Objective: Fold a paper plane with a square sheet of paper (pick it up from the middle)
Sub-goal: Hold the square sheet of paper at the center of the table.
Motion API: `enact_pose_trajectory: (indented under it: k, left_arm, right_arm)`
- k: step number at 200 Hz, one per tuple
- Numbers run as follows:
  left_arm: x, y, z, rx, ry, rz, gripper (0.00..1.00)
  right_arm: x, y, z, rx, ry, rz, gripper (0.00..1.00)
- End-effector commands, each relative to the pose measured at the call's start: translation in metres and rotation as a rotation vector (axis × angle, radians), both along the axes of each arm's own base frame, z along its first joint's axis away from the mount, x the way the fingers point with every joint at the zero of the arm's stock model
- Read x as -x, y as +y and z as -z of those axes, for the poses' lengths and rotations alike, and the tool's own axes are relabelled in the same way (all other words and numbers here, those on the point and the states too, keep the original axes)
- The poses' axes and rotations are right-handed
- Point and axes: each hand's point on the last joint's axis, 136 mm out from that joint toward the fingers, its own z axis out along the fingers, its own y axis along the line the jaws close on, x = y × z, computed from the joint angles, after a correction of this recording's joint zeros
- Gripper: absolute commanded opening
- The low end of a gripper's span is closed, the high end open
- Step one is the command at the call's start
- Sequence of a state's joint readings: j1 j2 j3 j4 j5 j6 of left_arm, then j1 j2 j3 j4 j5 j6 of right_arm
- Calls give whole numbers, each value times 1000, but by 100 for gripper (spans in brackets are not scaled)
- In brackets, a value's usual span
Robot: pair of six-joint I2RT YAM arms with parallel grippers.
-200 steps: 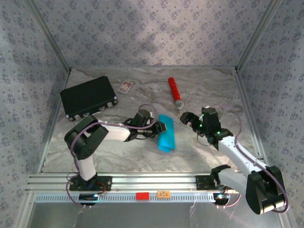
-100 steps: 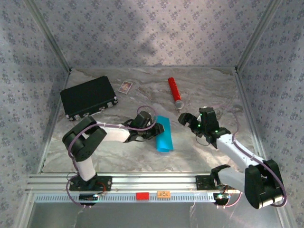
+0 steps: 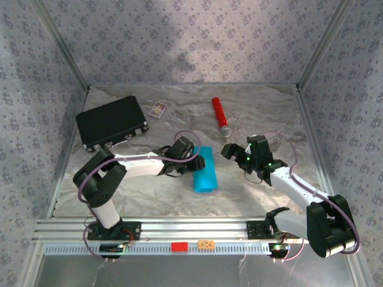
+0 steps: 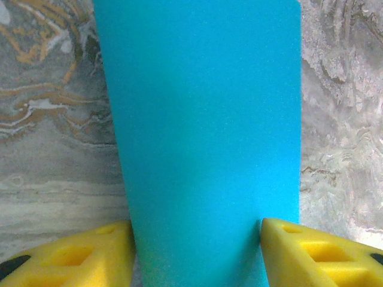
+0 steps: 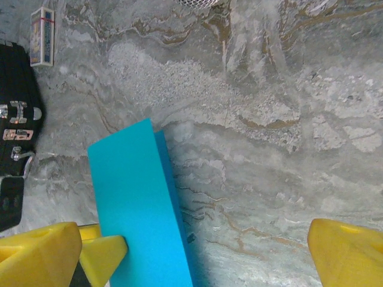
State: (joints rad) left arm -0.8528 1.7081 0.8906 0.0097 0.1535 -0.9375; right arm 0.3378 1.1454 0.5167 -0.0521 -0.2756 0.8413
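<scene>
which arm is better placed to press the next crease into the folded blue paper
Left. The left gripper straddles the folded cyan-blue paper sheet, its yellow fingers at both long edges. The right gripper hangs open beside it, clear of the paper.

Lab robot enclosure: patterned walls, marble-look tabletop, aluminium mounting rail.
</scene>
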Motion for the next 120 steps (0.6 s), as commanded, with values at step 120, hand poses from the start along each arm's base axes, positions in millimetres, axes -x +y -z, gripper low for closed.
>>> enact_pose_trajectory:
  k: [120]
  left_arm:
    - [1,26,21,-151,28,23,48]
  right_arm:
    - [-7,11,-13,-3,-32,-38,99]
